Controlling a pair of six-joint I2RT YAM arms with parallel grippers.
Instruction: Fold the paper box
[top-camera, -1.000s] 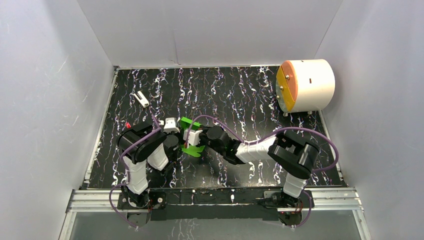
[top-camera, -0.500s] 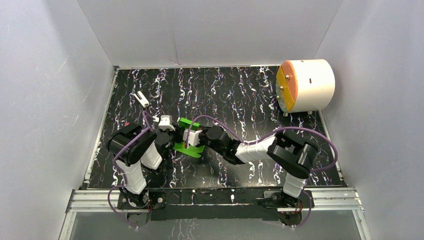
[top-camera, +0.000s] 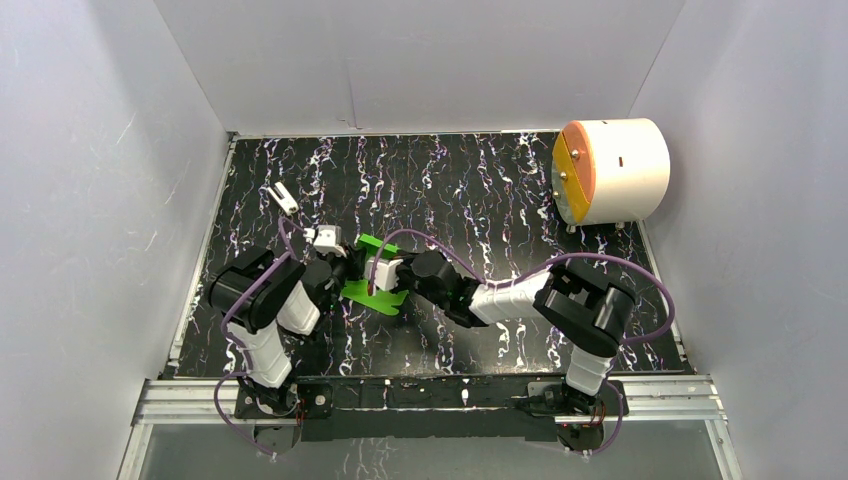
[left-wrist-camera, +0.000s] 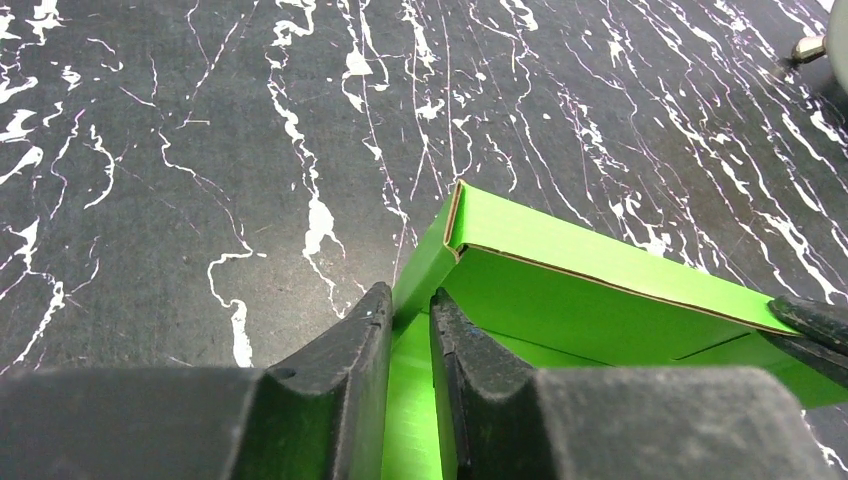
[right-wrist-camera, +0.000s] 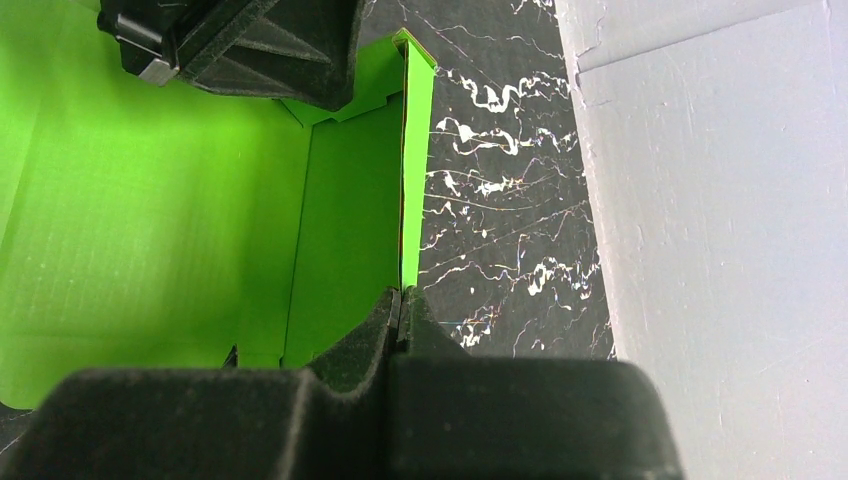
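Right now the paper box (top-camera: 372, 285) sits on the black marbled table (top-camera: 500, 200), left of centre and between my two wrists, half formed: its floor lies flat and at least two walls stand up from it. My right gripper (right-wrist-camera: 402, 300) is closed tight on the top edge of one upright wall, and I judge that hold is there to keep the wall vertical and stop the light card from sliding while the other arm works. My left gripper (left-wrist-camera: 410, 310) straddles the neighbouring wall just below the folded corner, one finger outside and one inside, with only a narrow slot between them; I cannot tell whether the pads are actually pressing the card or merely bracketing it. That placement, close to the corner, seems meant to steer the side wall square against the long one. Compared with a second ago, my left arm has swung outward to the left and its wrist has moved up the table, so more of the green near flap now shows on the left side. My right arm has barely shifted, and the white cylinder (top-camera: 610, 170) at the far right has not moved.
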